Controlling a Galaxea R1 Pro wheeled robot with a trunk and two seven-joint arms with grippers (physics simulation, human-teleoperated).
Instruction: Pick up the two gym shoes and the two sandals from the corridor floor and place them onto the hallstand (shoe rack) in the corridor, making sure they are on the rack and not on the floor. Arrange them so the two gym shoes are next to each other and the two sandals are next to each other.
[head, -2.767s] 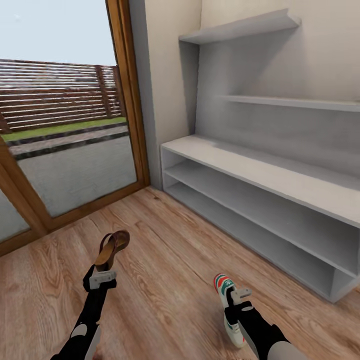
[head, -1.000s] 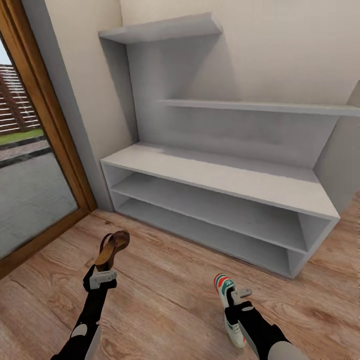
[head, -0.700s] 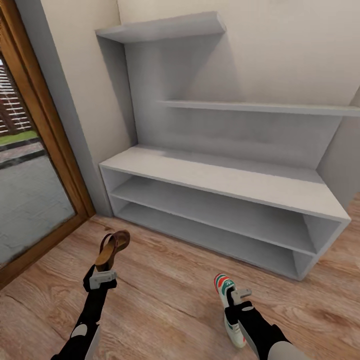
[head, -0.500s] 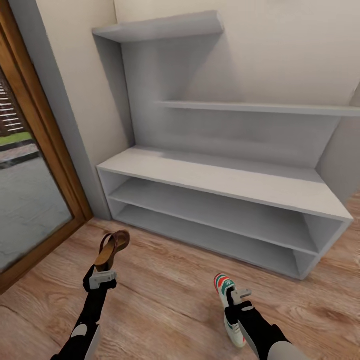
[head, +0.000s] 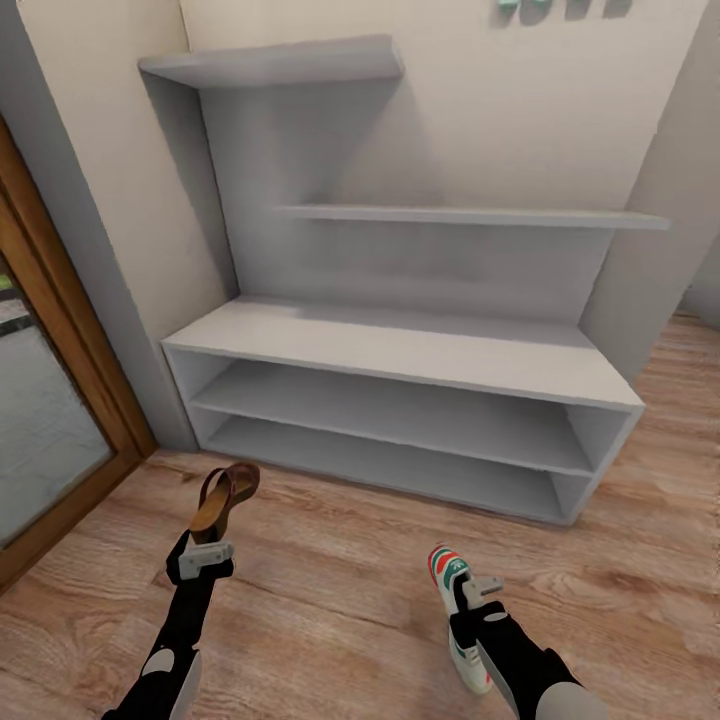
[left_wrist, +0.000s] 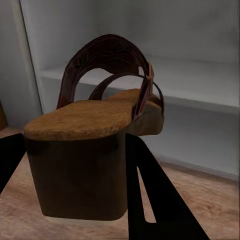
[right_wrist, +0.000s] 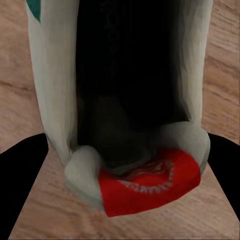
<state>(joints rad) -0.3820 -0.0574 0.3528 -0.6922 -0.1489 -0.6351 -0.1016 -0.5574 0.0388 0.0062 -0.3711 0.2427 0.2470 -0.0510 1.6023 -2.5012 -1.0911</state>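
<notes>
My left gripper (head: 207, 540) is shut on the heel of a brown sandal (head: 224, 498), held above the corridor floor (head: 330, 590); the left wrist view has the sandal (left_wrist: 95, 135) close up between dark fingers (left_wrist: 155, 195). My right gripper (head: 462, 590) is shut on a white gym shoe (head: 452, 610) with teal and red trim, toe pointing away; the right wrist view looks into the shoe's opening (right_wrist: 130, 100) with its red heel patch. The pale grey hallstand (head: 400, 350) stands ahead against the wall, its two low shelves and flat top bare.
A wood-framed glass door (head: 50, 400) is at the left. A wall corner (head: 650, 240) borders the hallstand's right end, with floor running on past it. The bottoms of teal wall letters (head: 560, 8) show at the top edge.
The view has swung right and the hallstand now sits more centred and square ahead; the door has slid toward the left edge. Both grippers keep the same hold on sandal and shoe.
</notes>
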